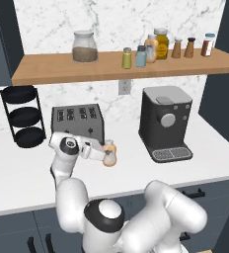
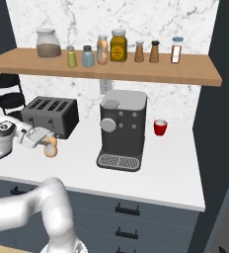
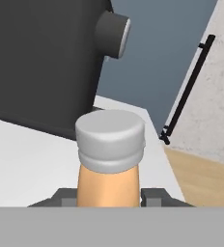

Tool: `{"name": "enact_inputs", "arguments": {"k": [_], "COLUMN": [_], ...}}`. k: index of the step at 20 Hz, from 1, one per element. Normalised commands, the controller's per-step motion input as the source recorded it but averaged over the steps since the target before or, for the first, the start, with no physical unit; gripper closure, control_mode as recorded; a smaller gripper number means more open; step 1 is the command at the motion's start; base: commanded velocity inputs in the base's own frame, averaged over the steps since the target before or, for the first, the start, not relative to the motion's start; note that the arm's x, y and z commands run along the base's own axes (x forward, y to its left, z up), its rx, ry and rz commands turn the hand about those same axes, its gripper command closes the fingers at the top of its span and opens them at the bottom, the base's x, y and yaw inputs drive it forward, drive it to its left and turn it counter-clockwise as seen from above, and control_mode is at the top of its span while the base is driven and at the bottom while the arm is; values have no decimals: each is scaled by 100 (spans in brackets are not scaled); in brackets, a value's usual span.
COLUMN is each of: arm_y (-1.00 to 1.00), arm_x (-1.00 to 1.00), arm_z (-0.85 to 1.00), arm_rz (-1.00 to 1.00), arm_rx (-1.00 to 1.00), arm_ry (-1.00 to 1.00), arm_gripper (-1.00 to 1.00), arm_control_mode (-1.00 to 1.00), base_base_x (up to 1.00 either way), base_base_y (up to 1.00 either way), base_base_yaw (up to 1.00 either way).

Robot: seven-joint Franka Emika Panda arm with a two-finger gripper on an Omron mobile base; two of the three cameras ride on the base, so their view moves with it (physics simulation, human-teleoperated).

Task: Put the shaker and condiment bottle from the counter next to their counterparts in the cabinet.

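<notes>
The gripper [image 1: 105, 155] pinches the orange condiment bottle [image 1: 109, 154] just above the counter [image 1: 18, 168], in front of the toaster [image 1: 78, 123]. Still far below the shelf [image 1: 62, 69], it risks toppling no shaker.

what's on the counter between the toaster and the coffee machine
The gripper shut on the condiment bottle, in the left base view; otherwise bare white counter between toaster and coffee machine.

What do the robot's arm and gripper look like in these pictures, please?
The arm is built of glossy white rounded segments with dark grey joint rings and grey caps. The gripper has a white hand and small dark grey fingertips. No cables are visible.
</notes>
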Motion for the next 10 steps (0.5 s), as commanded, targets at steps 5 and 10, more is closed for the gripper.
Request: {"name": "enact_inputs", "arguments": {"k": [5, 10], "arm_y": [0, -1], "arm_x": [-43, -64], "arm_z": [25, 23], "arm_rz": [25, 21], "arm_rx": [0, 0], "arm_ry": [0, -9], "arm_gripper": [100, 100], "arm_control_mode": [-100, -100], "base_base_x": [0, 0], "base_base_y": [0, 0], "base_base_yaw": [0, 0]}}
